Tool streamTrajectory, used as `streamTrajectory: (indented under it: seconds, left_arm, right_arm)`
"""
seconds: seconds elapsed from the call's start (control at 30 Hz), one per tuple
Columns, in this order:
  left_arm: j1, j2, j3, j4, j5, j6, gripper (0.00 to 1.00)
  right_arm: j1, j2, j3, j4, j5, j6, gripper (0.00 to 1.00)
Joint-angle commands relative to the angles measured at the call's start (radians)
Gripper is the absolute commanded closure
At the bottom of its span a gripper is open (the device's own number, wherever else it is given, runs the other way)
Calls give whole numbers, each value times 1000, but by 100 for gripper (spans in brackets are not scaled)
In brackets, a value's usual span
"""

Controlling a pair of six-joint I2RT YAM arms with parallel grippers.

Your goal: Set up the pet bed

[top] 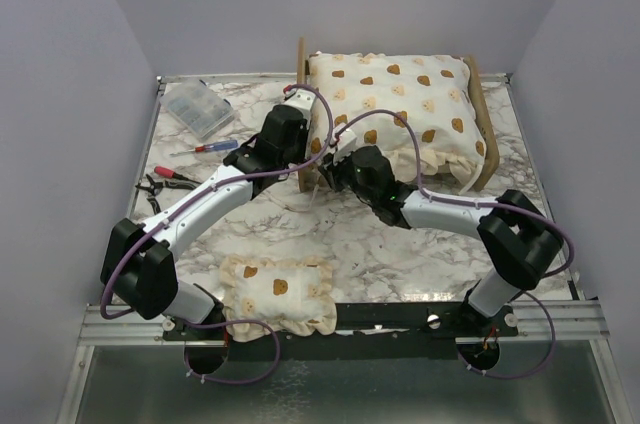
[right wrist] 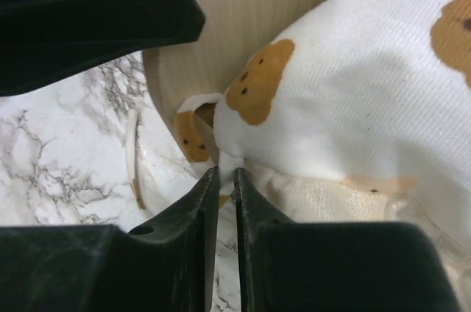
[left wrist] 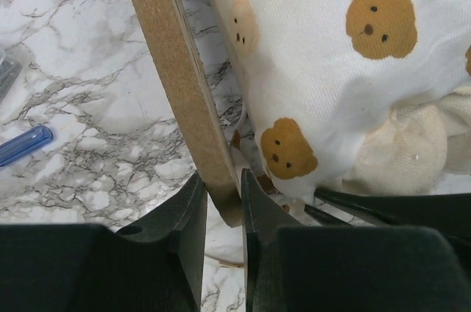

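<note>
The pet bed (top: 484, 134) stands at the back right, with the bear-print cushion (top: 395, 104) lying in it. My left gripper (top: 302, 172) is shut on the near end of the bed's left plywood board (left wrist: 176, 69), one finger on each face; in the left wrist view the gripper (left wrist: 223, 198) sits beside the cushion (left wrist: 331, 69). My right gripper (top: 330, 169) is shut on the cushion's near left corner, pinching a fold of white fabric (right wrist: 353, 91) between its tips (right wrist: 226, 174), just next to the board (right wrist: 221, 32). The bed's striped base is hidden.
A small bear-print pillow (top: 278, 294) lies at the front between the arm bases. A clear plastic box (top: 198, 109), a screwdriver (top: 215, 146) and pliers (top: 165, 184) lie at the left. Grey walls close in both sides and the back.
</note>
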Motion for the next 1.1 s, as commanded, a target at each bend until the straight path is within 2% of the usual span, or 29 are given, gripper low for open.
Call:
streamTrajectory:
  seconds: [0.0, 0.1, 0.33, 0.57, 0.7, 0.9, 1.07]
  left_arm:
    - [-33, -39, -8, 45, 91, 17, 100]
    - [-49, -39, -12, 48, 82, 19, 100]
    - [-60, -40, -19, 53, 62, 24, 100]
    - [-65, -45, -26, 60, 62, 19, 100]
    - [-66, -43, -30, 61, 26, 25, 100]
    - [-66, -46, -30, 60, 9, 25, 100]
    - [-66, -42, -30, 61, 6, 25, 100]
  right_arm:
    - [3, 63, 78, 5, 100, -13, 85]
    - [-4, 96, 141, 18, 113, -12, 88]
    - [-15, 179, 262, 11, 106, 27, 89]
    - [-26, 263, 278, 33, 146, 146, 89]
    - [-26, 197, 245, 23, 100, 142, 89]
    - [-27, 9, 174, -112, 89, 84, 88]
    - [-26, -85, 84, -165, 6, 44, 86]
